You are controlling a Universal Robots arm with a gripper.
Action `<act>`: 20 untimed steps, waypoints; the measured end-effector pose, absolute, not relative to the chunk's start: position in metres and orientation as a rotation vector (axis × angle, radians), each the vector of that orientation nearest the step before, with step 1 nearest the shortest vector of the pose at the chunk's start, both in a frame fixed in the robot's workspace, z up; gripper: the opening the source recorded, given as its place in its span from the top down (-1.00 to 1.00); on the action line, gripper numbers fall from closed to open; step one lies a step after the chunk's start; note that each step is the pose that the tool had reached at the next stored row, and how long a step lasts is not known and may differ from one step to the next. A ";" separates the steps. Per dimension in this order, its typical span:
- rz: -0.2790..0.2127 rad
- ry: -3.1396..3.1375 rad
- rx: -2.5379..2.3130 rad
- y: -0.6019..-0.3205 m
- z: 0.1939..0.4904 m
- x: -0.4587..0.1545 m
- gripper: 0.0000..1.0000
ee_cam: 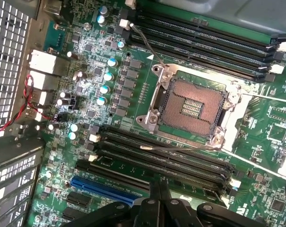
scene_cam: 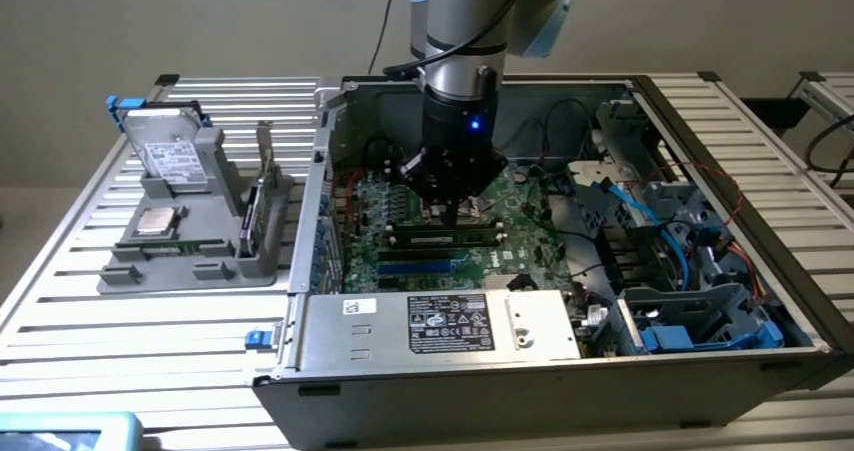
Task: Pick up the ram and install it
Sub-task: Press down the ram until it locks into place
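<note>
The ram (scene_cam: 447, 238) is a long green stick with dark chips. It stands in a black slot on the motherboard (scene_cam: 400, 221) inside the open computer case, in front of the gripper in the exterior view. My gripper (scene_cam: 454, 209) hangs low over the board just behind the stick, close above it. In the wrist view the fingertips (ee_cam: 155, 194) are pressed together with nothing showing between them, over the rows of dark memory slots (ee_cam: 162, 158) beside the bare CPU socket (ee_cam: 190, 104). I cannot tell whether the tips touch the ram.
The case walls (scene_cam: 320, 171) enclose the board. Cables and blue drive bays (scene_cam: 667, 261) crowd the exterior view's right, with the silver power supply (scene_cam: 447, 321) in front. On the exterior view's left a grey holder (scene_cam: 187, 261) carries a hard drive (scene_cam: 171, 151), a processor chip (scene_cam: 156, 221) and an upright card (scene_cam: 264, 186).
</note>
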State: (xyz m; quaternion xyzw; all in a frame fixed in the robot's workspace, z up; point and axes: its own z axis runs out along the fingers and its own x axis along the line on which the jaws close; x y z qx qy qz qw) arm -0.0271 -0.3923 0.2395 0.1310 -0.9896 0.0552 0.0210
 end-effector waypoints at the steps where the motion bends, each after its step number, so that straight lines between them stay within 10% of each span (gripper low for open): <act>1: 0.173 -3.070 0.391 -0.392 0.240 -0.027 0.79; 20: 0.203 -3.099 0.124 -0.392 0.239 -0.027 0.79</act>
